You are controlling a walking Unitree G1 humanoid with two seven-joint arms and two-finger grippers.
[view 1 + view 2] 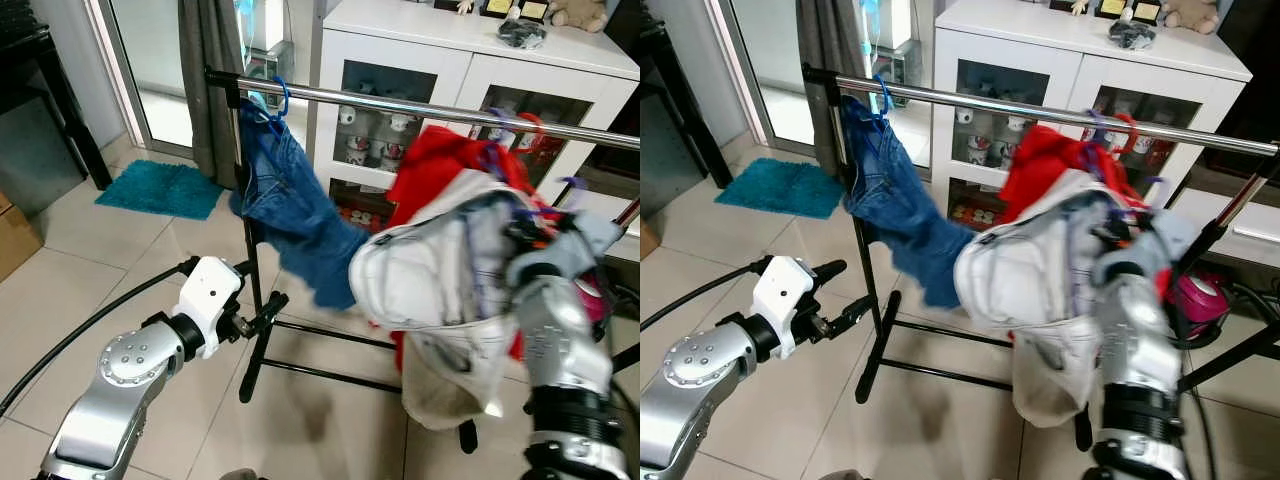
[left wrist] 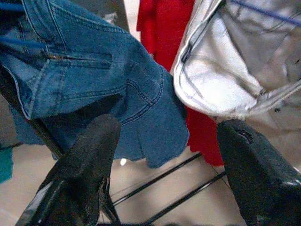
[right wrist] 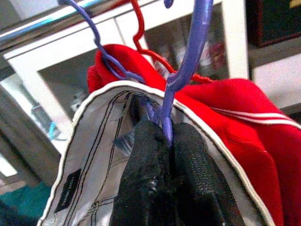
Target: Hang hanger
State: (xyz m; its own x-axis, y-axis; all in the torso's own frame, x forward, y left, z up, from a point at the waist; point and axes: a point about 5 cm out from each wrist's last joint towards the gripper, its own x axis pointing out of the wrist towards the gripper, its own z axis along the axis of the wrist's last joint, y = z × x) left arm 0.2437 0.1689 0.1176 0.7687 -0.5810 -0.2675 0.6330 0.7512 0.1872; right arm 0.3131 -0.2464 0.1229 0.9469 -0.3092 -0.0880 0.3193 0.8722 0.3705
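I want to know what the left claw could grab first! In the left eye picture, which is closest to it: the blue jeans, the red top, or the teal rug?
From the left gripper:
1. Blue jeans, hanging just above it, on the rail's left end.
2. Red top, further along the rail, to the right.
3. Teal rug, on the floor back by the glass door.

Purple plastic hanger (image 3: 181, 70) carries a white jacket with thin black piping (image 1: 430, 275); red top (image 1: 1045, 160) behind, blue denim jeans (image 1: 290, 205), teal shaggy rug (image 1: 165, 188) (white cabinet (image 1: 400, 60) too).
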